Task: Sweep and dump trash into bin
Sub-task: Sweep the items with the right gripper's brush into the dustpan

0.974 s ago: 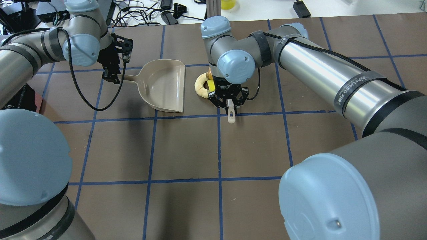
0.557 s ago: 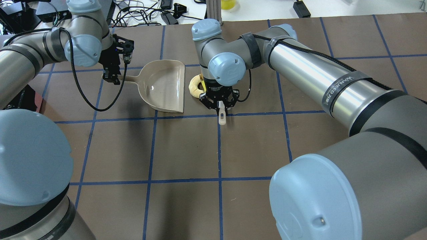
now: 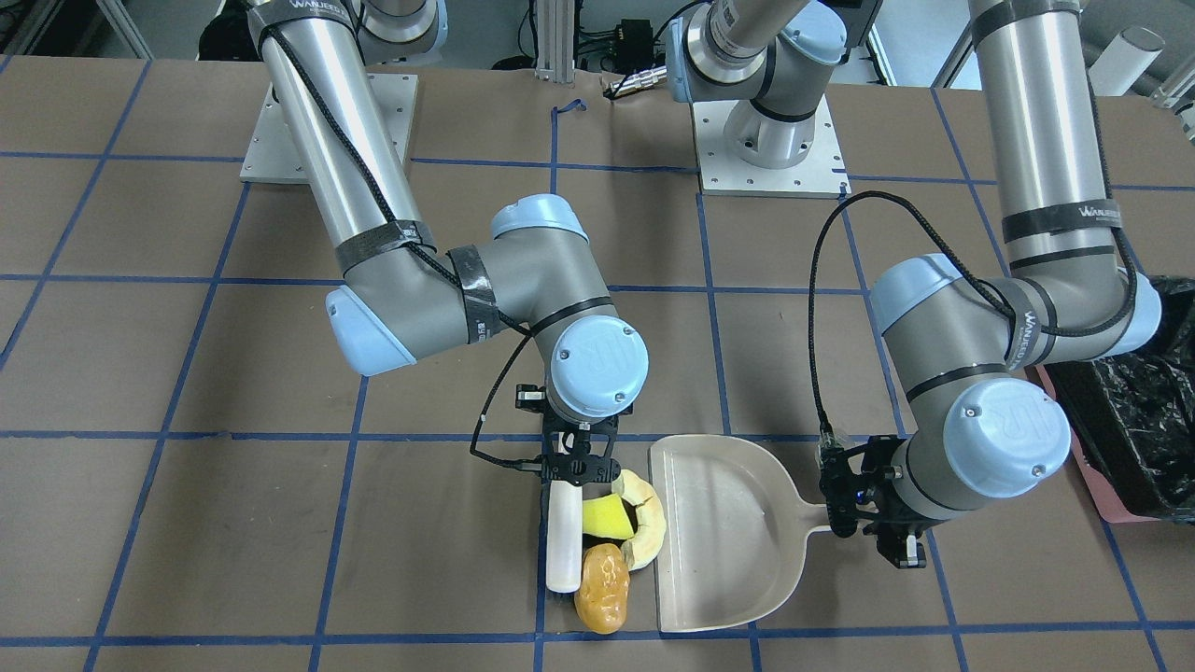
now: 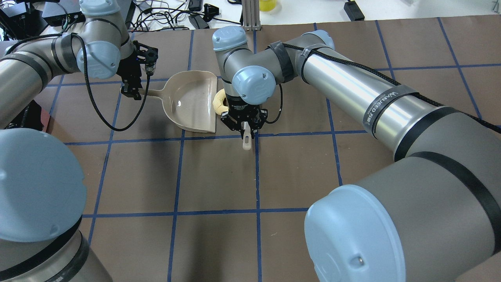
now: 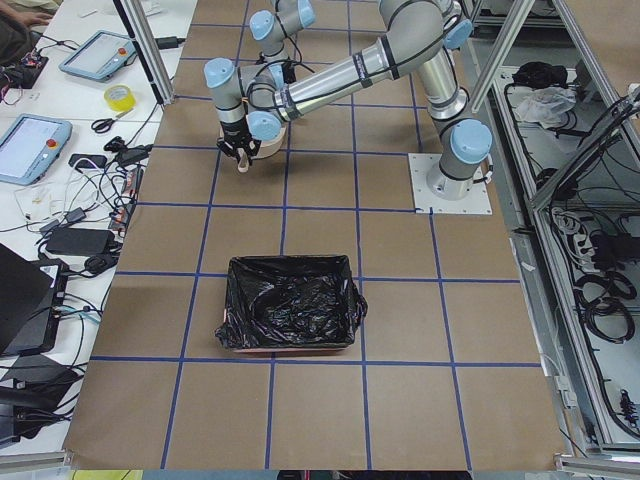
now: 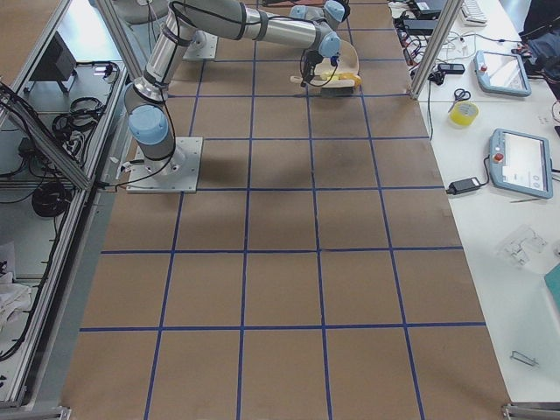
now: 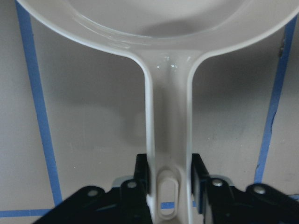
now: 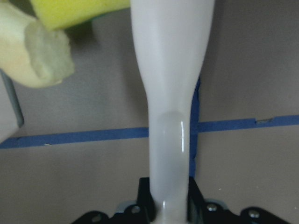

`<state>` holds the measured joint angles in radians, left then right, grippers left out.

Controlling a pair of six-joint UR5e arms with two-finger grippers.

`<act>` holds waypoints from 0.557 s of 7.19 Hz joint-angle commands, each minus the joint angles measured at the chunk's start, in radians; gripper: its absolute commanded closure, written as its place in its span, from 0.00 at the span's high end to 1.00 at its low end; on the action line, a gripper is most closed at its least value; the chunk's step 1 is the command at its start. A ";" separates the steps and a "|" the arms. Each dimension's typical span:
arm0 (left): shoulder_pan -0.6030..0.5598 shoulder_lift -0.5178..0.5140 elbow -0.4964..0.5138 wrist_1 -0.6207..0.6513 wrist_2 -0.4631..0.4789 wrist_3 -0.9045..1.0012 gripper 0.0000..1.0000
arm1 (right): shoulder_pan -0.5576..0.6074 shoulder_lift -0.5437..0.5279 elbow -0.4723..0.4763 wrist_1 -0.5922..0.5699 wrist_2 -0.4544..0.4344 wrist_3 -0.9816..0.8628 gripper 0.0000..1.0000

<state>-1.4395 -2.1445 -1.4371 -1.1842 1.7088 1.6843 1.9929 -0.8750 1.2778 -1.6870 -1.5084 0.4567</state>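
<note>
The pink rectangular bin, lined with black plastic, sits well off to my left. My left gripper clamps the handle of the beige plastic dustpan. My right gripper pinches a white plastic scraper, pressed beside the trash at the pan's open lip: cream crescent slice, glossy orange-brown lump, yellow-green sponge block.

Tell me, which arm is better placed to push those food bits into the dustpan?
Right. The right claw grips the white scraper directly behind the three trash pieces at the mouth of the dustpan; the left claw holds its handle.
</note>
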 commanded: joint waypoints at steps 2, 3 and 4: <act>0.001 0.000 -0.002 0.000 0.000 0.000 0.00 | 0.030 0.042 -0.073 0.000 0.042 0.042 0.01; -0.001 0.000 -0.002 0.002 0.000 0.000 0.00 | 0.050 0.066 -0.092 0.000 0.043 0.056 0.01; -0.001 0.000 -0.003 0.002 0.000 0.000 0.00 | 0.066 0.080 -0.116 -0.006 0.068 0.072 0.01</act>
<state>-1.4397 -2.1445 -1.4391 -1.1830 1.7089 1.6843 2.0385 -0.8165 1.1902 -1.6887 -1.4620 0.5087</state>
